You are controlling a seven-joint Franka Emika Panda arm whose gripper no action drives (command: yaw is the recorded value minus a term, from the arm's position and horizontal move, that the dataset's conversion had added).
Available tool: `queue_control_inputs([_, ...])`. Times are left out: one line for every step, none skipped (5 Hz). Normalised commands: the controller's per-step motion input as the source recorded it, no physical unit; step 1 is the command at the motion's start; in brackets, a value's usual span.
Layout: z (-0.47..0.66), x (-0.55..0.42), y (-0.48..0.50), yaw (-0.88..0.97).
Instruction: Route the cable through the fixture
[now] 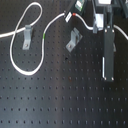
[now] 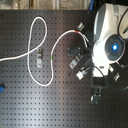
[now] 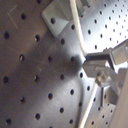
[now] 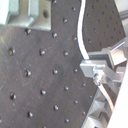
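One looping cable (image 1: 44,31), end rightward

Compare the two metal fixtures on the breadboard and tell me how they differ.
In the first exterior view, the left fixture already has the white cable running through it, while the right fixture holds no cable; the cable passes above it. The left fixture stands far from the gripper; the right fixture sits close to it. Both are small grey metal brackets mounted on the black perforated board.
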Motion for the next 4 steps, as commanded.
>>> queue_control_inputs([-0.28, -0.002, 0.204, 0.00])
queue_control_inputs([0.00, 0.435, 0.369, 0.24])
queue_control_inputs([-0.15, 0.326, 0.265, 0.37])
queue_control_inputs([-0.03, 0.223, 0.053, 0.11])
